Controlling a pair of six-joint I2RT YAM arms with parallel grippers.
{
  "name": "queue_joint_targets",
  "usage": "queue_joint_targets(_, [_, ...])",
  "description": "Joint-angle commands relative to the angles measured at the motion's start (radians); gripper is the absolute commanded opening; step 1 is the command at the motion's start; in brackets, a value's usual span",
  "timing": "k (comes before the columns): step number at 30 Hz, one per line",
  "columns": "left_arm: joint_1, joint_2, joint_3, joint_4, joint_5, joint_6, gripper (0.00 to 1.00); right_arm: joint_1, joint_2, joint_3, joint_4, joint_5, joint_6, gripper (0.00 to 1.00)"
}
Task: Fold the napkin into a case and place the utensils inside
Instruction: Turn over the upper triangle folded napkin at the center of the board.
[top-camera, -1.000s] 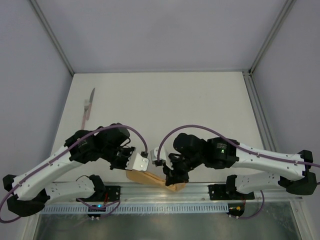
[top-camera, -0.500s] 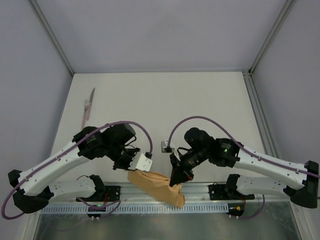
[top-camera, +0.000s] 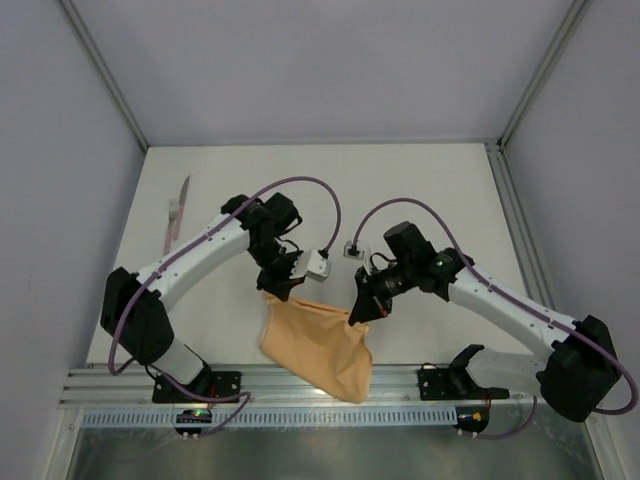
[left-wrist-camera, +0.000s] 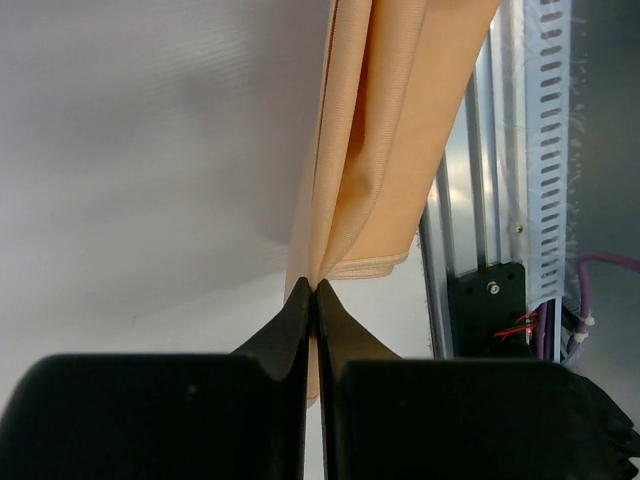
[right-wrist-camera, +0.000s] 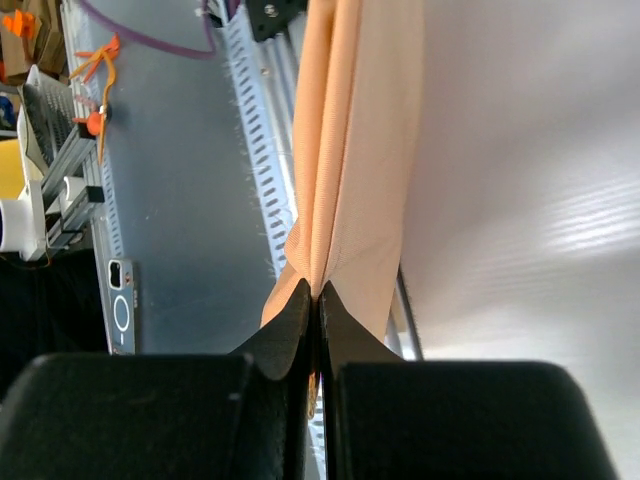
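Arms just swung down | left gripper (top-camera: 283, 291) and right gripper (top-camera: 362, 311) each clamped on a top corner of the thin peach-orange cloth napkin (top-camera: 318, 348) | now hanging spread over the white surface (top-camera: 420, 200) at its near edge | judged ready to lay flat and fold

We find the napkin (top-camera: 318, 348) hung between the arms at the near edge of the table (top-camera: 420, 200), its left corner nipped in the left gripper (top-camera: 274, 295), its right corner in the right gripper (top-camera: 359, 312), its lower end over the rail (top-camera: 130, 378), and the utensil (top-camera: 176, 215) well apart, far back on the left.
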Motion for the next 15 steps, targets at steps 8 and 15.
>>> queue_joint_targets(8, [0.161,0.251,0.15,-0.309,0.049,0.106,0.0,-0.224,0.351,0.117,-0.065,-0.091,-0.233,0.03])
queue_joint_targets(15, [0.207,0.38,0.187,-0.2,0.067,0.039,0.0,-0.263,0.624,0.295,-0.11,-0.074,-0.265,0.03])
